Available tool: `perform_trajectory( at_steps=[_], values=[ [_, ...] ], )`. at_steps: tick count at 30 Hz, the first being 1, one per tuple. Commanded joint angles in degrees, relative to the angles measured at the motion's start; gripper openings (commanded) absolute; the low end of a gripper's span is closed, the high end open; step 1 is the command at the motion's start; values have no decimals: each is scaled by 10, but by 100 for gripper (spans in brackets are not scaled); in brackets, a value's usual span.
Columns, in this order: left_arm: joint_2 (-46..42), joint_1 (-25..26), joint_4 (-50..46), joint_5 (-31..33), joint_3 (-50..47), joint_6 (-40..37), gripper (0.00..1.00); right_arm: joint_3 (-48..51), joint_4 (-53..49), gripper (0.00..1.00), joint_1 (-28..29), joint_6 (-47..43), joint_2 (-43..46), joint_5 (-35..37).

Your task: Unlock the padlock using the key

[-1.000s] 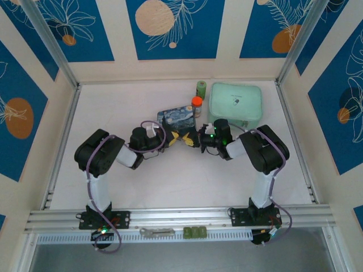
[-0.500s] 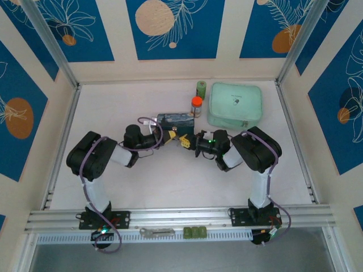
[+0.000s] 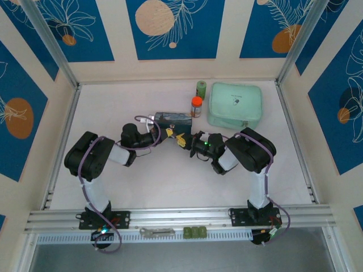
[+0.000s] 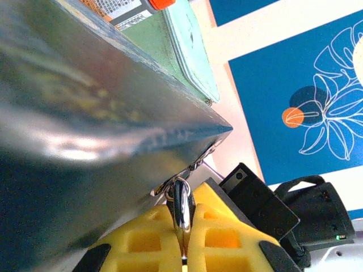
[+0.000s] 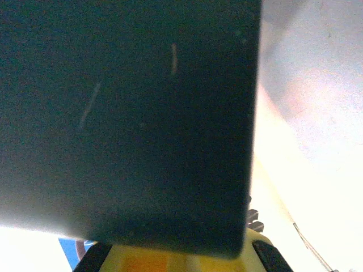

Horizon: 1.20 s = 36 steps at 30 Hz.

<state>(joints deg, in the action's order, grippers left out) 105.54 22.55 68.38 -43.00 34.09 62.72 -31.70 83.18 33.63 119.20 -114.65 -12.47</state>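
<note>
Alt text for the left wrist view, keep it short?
The left end effector has its yellow fingers closed on a thin silver metal piece at the corner of a dark glossy metal box; padlock or key, I cannot tell. Behind are a mint-green zip pouch and the black right arm.
</note>
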Motion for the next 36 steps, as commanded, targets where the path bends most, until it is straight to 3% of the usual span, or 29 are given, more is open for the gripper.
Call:
perform_trajectory(
  at_steps=[1, 6, 12, 16, 18, 21, 25, 30, 36],
  values=[
    [-10, 51, 123, -139, 14, 19, 0, -7, -42, 6, 22, 180, -17, -80],
    [-3, 49, 123, -94, 0, 40, 0, 43, -83, 45, 5, 85, 17, -71],
    [14, 48, 123, -42, -3, 71, 0, 64, -268, 57, -23, -52, 123, -98],
    [14, 48, 114, -18, -6, 76, 0, 59, -432, 61, -46, -165, 228, -90],
    [14, 48, 101, -7, -5, 74, 0, 24, -593, 63, -55, -266, 298, -74],
    [15, 47, 98, 4, -6, 79, 0, -48, -824, 64, -51, -416, 381, -9],
    [19, 47, 98, 15, -5, 86, 0, -120, -987, 62, -39, -549, 435, 60],
    [24, 47, 99, 20, -4, 101, 0, -256, -1160, 57, 33, -737, 411, 175],
    [33, 47, 113, 14, 1, 125, 0, -405, -1291, 51, 132, -931, 287, 337]
  ],
)
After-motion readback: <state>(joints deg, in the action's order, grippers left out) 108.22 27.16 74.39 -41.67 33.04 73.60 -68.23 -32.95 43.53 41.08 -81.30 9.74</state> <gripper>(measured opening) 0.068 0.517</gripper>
